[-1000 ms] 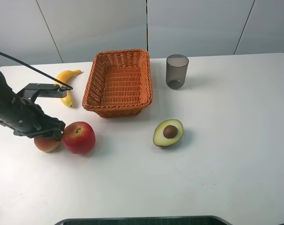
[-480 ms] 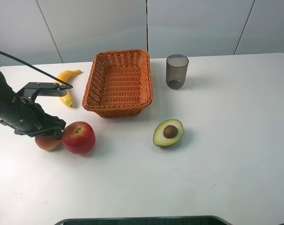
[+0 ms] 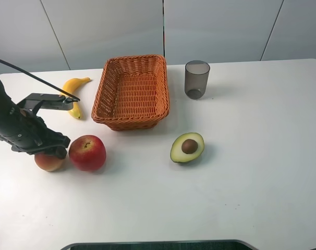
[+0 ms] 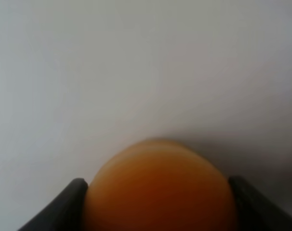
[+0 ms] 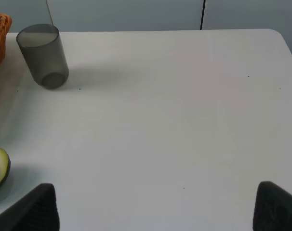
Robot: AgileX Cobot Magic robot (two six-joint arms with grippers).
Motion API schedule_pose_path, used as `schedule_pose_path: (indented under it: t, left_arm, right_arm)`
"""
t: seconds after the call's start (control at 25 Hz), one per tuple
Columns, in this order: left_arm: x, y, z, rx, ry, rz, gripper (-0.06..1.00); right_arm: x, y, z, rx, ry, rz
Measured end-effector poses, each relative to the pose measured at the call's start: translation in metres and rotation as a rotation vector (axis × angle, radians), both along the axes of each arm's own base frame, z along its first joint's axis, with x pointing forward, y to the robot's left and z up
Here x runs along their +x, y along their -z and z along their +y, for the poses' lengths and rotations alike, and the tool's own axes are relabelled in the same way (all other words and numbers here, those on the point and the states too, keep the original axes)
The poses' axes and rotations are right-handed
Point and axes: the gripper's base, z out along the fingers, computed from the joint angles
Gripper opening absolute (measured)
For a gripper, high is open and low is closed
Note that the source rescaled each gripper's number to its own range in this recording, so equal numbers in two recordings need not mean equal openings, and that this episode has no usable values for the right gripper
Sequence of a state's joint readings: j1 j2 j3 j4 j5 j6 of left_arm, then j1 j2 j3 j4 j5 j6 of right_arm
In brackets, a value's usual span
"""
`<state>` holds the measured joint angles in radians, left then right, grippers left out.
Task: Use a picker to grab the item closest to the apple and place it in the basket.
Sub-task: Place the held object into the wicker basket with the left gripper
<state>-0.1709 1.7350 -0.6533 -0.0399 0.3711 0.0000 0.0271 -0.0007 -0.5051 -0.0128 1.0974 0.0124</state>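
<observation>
The item (image 3: 48,162), a small round orange-pink fruit with a paler side, is sitting on the worktop (image 3: 252,166) just beside the apple (image 3: 87,152); being round, it is showing no long axis. The left fingers (image 4: 65,208) of the picker (image 3: 20,127) are holding it from both sides, and the right fingers (image 5: 37,209) are standing wide apart.

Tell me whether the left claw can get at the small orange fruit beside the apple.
Probably yes. The left claw is right over the fruit, and the wrist view shows its fingers against both sides of it. The apple sits close by but does not seem to block either finger.
</observation>
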Motion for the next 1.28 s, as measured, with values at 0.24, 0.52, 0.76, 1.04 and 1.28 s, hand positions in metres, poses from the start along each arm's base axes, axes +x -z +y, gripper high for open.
schedule_pose_path:
  t: [0.24, 0.52, 0.76, 1.04, 1.28]
  left_arm:
    - [0.014, -0.046, -0.003, -0.012, 0.009, -0.080, 0.01]
    - [0.038, -0.103, -0.017, -0.022, 0.052, -0.141, 0.01]
    - [0.058, -0.143, -0.058, -0.063, 0.161, -0.278, 0.01]
    - [0.086, -0.141, -0.121, -0.109, 0.288, -0.340, 0.00]
    - [0.106, -0.113, -0.157, -0.160, 0.310, -0.342, 0.00]
  right_arm:
    - [0.000, 0.000, 0.000, 0.000, 0.000, 0.000]
    - [0.000, 0.000, 0.000, 0.000, 0.000, 0.000]
    - [0.000, 0.000, 0.000, 0.000, 0.000, 0.000]
    - [0.000, 0.000, 0.000, 0.000, 0.000, 0.000]
    - [0.000, 0.000, 0.000, 0.000, 0.000, 0.000]
